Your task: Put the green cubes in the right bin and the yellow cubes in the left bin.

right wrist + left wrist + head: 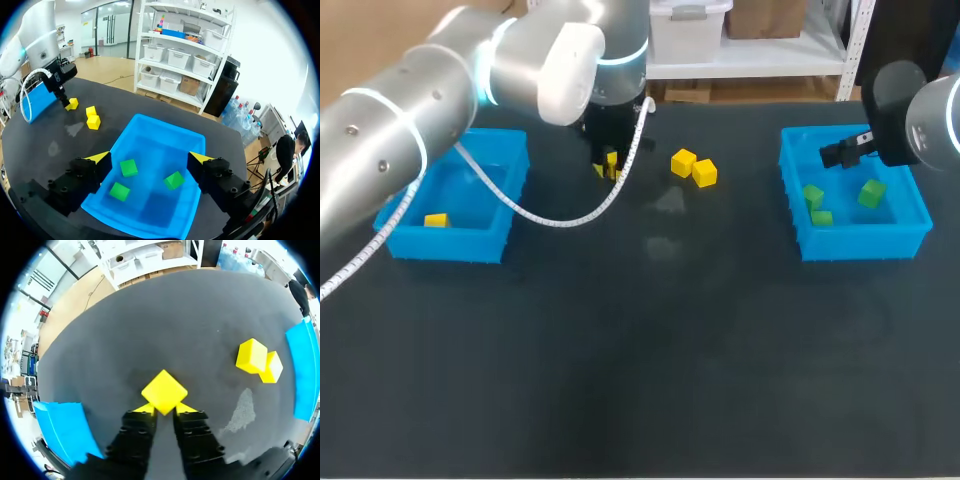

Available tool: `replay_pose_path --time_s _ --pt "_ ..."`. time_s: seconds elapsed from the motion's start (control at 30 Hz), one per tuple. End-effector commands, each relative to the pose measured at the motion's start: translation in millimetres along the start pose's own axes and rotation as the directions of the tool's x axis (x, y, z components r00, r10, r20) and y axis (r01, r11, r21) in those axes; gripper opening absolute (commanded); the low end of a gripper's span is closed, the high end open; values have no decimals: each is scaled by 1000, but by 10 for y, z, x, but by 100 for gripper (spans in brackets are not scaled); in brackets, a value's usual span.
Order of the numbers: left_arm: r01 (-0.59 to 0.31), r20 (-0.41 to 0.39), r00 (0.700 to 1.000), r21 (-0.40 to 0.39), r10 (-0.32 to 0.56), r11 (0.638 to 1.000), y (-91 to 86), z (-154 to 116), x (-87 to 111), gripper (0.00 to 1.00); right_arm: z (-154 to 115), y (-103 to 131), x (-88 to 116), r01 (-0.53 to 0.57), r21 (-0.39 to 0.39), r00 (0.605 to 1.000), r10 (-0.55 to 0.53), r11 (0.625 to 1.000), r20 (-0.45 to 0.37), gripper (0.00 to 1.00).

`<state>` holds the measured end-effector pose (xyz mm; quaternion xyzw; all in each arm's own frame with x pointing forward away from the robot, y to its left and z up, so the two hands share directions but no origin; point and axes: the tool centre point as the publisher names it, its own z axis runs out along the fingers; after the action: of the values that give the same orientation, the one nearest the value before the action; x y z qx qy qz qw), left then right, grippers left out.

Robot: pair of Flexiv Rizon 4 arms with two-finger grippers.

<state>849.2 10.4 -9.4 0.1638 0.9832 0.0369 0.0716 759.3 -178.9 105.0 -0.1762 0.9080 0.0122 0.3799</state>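
Observation:
My left gripper (164, 408) stands on the table between the bins, its yellow tips closed on a yellow cube (164, 391) from both sides; in the head view that gripper (608, 166) is near the table's back. Two more yellow cubes (683, 161) (704, 173) lie touching each other just to its right. One yellow cube (436, 220) lies in the left blue bin (450, 250). My right gripper (150, 160) hangs open over the right blue bin (170, 122), which holds three green cubes (128, 167) (119, 191) (173, 180).
The dark table between the two bins carries only the yellow cubes near its back. A white cable (560, 215) hangs in a loop in the air from my left arm. The right bin (860, 243) sits at the table's right side.

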Motion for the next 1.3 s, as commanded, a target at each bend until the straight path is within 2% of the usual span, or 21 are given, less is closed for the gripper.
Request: replay_pose_path --time_s 0.03,0.33,0.37,0.4,0.43,0.47,0.6,0.77,0.93,1.3 --pt "0 58 998 -29 1 1000 51 -123 71 0 9 4 13 -1 1 1000 1 1000 8 100" --pt "-20 88 996 -38 23 999 83 -272 107 0 9 4 13 -1 1 1000 1 1000 8 100" --pt "-30 79 996 -46 34 998 72 -267 110 4 9 4 13 -1 1 1000 1 1000 8 100" --pt "-27 80 996 -52 31 998 69 -265 110 28 9 4 13 -1 1 1000 1 1000 8 100" --pt "-31 79 996 -50 34 998 68 -257 109 90 9 4 13 -1 1 1000 1 1000 8 100" --pt "-51 72 996 -60 56 997 68 -248 103 100 9 4 13 -1 1 1000 1 1000 8 100" --pt "-149 54 987 -47 152 988 23 -237 81 100 9 4 13 -1 1 1000 1 1000 8 100" --pt "-271 33 960 -124 277 955 45 -312 13 100 9 4 13 -1 1 1000 1 1000 8 100" --pt "-298 7 953 -155 303 942 127 -299 -117 100 9 4 13 -1 1 1000 1 1000 8 100" --pt "-315 -45 949 -60 313 947 248 -155 -320 100 9 4 13 -1 1 1000 1 1000 8 100"
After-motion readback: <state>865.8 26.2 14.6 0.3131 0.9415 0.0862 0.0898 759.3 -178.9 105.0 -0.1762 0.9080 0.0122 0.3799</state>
